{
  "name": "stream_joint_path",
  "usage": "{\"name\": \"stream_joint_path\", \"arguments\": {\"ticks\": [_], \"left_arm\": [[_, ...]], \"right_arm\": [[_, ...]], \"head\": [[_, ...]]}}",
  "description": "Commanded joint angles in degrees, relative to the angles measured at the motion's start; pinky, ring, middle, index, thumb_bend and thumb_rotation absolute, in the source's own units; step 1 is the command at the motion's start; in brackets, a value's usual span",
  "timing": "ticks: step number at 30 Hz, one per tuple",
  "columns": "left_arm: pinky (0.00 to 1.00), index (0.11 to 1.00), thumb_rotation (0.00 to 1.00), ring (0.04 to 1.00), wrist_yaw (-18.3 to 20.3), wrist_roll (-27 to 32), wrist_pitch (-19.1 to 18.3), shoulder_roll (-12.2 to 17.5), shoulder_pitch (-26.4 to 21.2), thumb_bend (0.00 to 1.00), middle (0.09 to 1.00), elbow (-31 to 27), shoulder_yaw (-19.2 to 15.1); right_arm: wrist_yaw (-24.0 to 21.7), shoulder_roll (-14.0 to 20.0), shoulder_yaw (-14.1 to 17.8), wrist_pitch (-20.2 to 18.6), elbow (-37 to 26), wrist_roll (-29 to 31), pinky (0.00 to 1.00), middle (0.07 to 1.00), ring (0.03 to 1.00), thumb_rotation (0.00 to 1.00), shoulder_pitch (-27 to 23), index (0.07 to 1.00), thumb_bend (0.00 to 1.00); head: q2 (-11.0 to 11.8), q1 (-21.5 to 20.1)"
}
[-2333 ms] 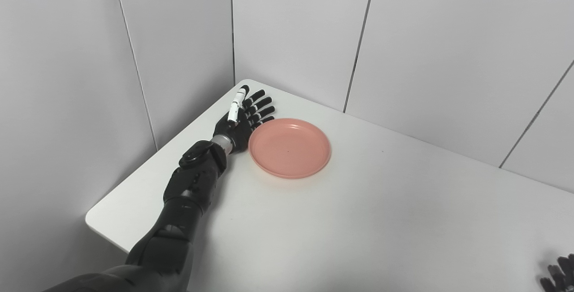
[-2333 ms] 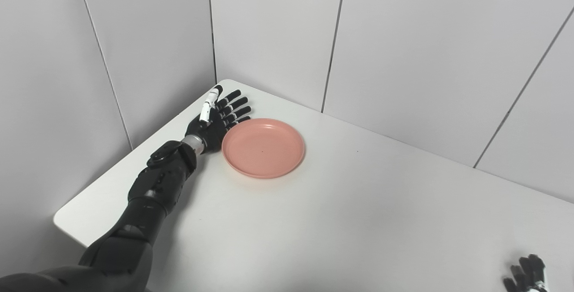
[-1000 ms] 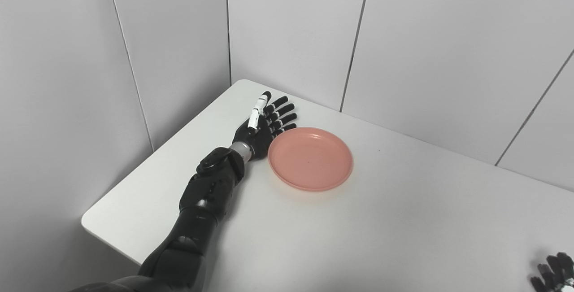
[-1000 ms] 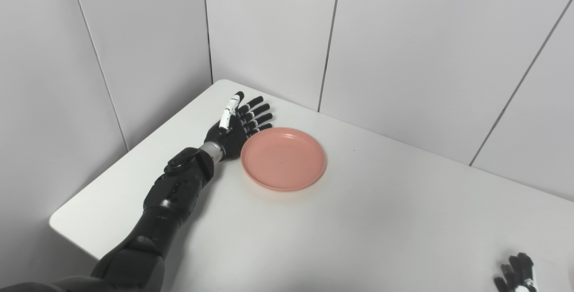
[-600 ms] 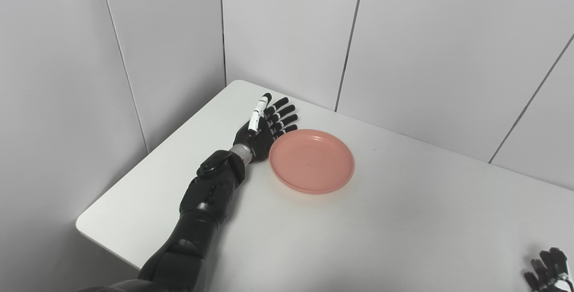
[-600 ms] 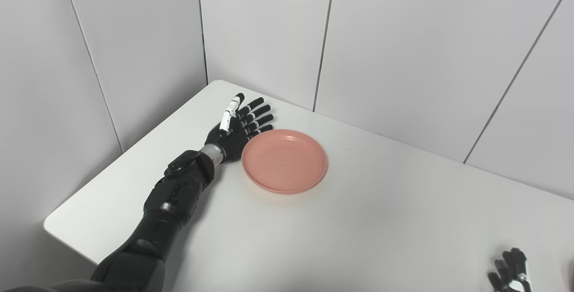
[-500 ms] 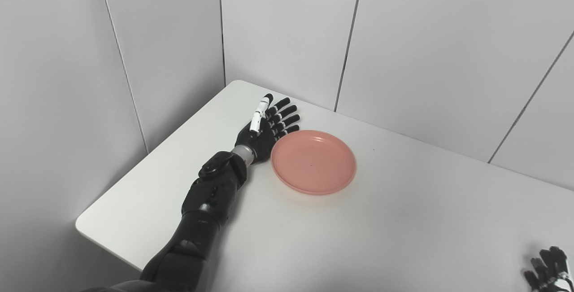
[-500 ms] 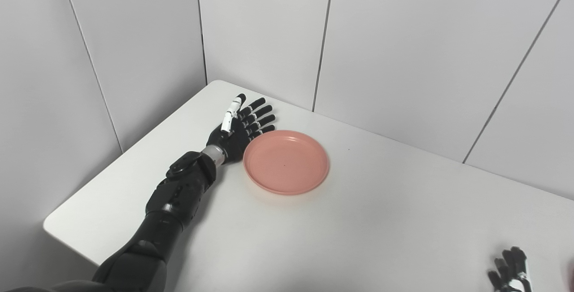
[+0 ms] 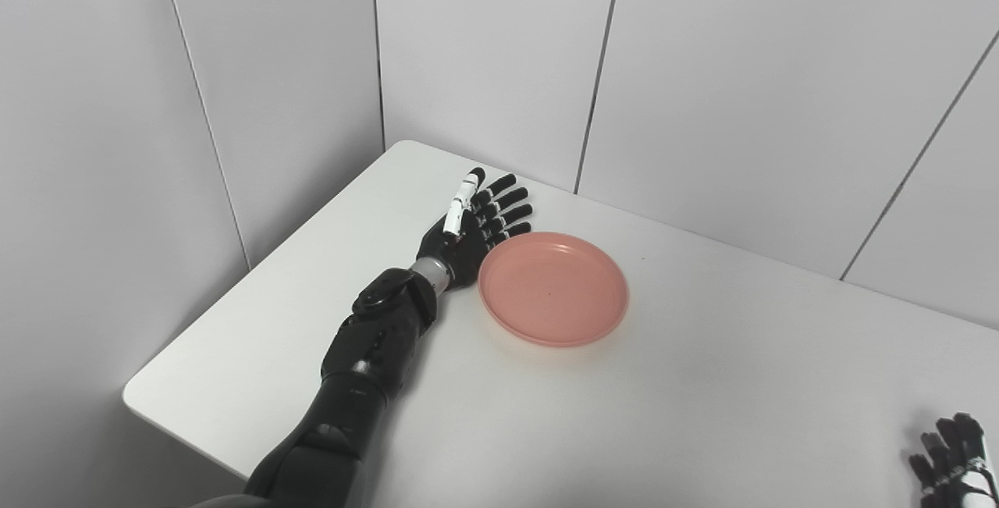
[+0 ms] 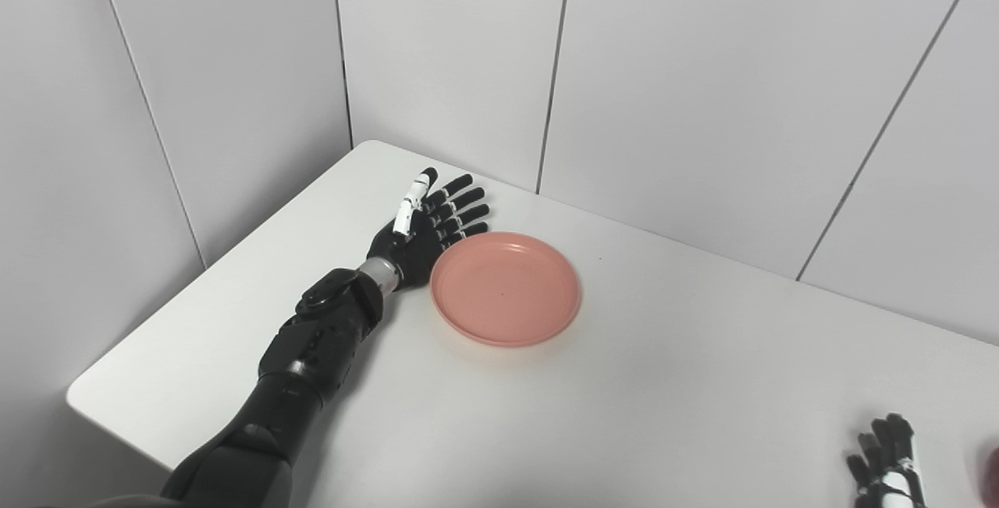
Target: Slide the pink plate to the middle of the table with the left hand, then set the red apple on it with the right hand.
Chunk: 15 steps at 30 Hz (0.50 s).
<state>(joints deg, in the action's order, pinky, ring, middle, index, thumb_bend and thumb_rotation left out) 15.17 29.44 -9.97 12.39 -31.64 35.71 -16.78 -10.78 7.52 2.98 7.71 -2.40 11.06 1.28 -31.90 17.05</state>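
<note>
Left robot hand point(image 9: 473, 222) flat, fingers spread, edge against pink plate point(image 9: 553, 288) rim, right robot hand point(image 10: 886, 463) spread, holding nothing

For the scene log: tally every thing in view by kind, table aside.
pink plate: 1
robot hands: 2, the left robot hand and the right robot hand
red thing, cut off at the right edge: 1
Total: 4

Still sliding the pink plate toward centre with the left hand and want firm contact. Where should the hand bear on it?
Bear on the raised left rim of the pink plate, coming from the wall side. The plate is shallow and flat on the table, so a sideways push should suit better than a pinch. The left hand, open, already sits against that edge.
</note>
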Motion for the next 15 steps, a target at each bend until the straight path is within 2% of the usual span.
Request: {"name": "stream_joint_path", "arguments": {"ticks": [1, 7, 15], "left_arm": [[0.87, 0.876, 1.0, 0.877, 0.7, -0.7, 0.3, -0.5, -1.0, 0.39, 0.889, -0.5, 0.6], [0.87, 0.869, 1.0, 0.872, 0.3, -0.5, -0.4, -1.5, -0.7, 0.4, 0.885, -1.1, 0.7], [0.85, 0.868, 1.0, 0.87, 0.6, -1.2, -0.1, -2.4, -0.1, 0.4, 0.884, -2.1, 2.1]], "right_arm": [[-1.0, -0.6, -0.2, 3.5, 3.9, 0.7, 1.0, 1.0, 1.0, 1.0, 1.3, 1.0, 0.15], [-0.5, -0.8, -0.3, 2.5, 3.7, 1.2, 1.0, 1.0, 1.0, 1.0, 1.4, 1.0, 0.2], [-1.0, 0.0, -0.7, 3.4, 4.7, 0.5, 1.0, 1.0, 1.0, 1.0, 1.3, 1.0, 0.26]], "head": [[-0.1, -0.1], [-0.6, -0.9], [-1.1, -1.7]]}}
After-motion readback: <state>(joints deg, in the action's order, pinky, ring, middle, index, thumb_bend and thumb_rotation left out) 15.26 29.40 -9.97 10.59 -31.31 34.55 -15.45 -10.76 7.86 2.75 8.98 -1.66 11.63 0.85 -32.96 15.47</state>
